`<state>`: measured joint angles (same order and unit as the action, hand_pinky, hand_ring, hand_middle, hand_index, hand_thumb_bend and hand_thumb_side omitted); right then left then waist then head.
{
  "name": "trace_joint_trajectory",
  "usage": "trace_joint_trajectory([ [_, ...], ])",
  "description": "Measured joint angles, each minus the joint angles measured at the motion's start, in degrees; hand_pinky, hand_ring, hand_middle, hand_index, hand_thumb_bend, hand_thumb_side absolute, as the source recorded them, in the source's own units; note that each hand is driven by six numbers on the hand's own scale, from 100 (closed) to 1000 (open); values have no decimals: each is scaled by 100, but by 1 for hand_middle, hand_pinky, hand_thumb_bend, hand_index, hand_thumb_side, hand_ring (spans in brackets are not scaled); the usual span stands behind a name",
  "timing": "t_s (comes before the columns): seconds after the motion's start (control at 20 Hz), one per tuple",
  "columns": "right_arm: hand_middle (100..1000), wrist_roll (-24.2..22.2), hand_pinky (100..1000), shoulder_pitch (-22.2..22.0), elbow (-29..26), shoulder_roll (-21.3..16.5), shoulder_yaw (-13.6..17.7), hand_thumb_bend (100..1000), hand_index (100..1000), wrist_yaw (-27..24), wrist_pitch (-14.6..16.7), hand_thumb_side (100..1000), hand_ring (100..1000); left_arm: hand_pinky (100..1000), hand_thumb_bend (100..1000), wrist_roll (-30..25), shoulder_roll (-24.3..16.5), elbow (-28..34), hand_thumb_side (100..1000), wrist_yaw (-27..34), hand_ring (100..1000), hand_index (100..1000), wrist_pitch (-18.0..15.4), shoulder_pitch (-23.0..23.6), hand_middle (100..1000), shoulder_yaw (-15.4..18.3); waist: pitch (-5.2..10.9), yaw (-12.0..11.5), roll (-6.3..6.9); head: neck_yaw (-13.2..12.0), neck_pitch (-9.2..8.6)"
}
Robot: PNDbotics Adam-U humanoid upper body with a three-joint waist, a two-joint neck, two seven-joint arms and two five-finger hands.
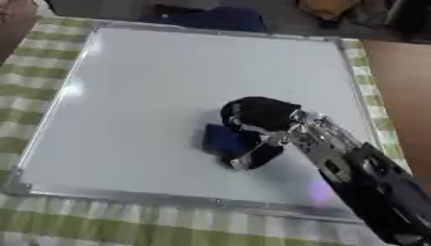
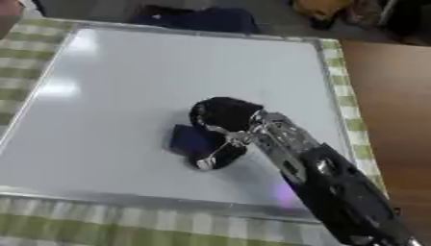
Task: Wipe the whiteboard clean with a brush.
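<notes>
**Right hand holds the brush on the whiteboard**

The right hand (image 1: 261, 117) reaches in from the lower right corner, its fingers curled round a dark blue brush (image 1: 225, 139). The brush lies flat against the whiteboard (image 1: 168, 77), a little right of the middle and nearer the front edge. The black and silver forearm slants away across the board's lower right part. The white surface around the brush looks blank, with pale glare near its left side. A silver frame edges the board, which rests on a green checked cloth (image 1: 50, 226) covering the tabletop.
</notes>
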<state>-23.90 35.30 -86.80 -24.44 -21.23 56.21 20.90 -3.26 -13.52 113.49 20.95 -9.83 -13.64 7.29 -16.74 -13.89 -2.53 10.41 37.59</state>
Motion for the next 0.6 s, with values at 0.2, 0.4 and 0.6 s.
trace_joint_trajectory([
  [0.2,602,1,804,-1,-13,-1,0,328,100,-7,0,528,862,527,138,0,0,0,1000,2,546,407,0,-1,533,0,0,-2,1,0,-6],
  [0.4,587,18,803,-2,-13,-2,1,324,100,-7,7,525,860,527,138,-1,0,0,1000,18,546,407,1,-1,533,-1,0,-11,1,0,-21],
  [0.6,544,51,799,-3,-14,-3,1,284,100,-9,1,503,851,528,138,-1,0,0,1000,22,547,407,2,-6,534,-1,0,-11,1,-1,-31],
])
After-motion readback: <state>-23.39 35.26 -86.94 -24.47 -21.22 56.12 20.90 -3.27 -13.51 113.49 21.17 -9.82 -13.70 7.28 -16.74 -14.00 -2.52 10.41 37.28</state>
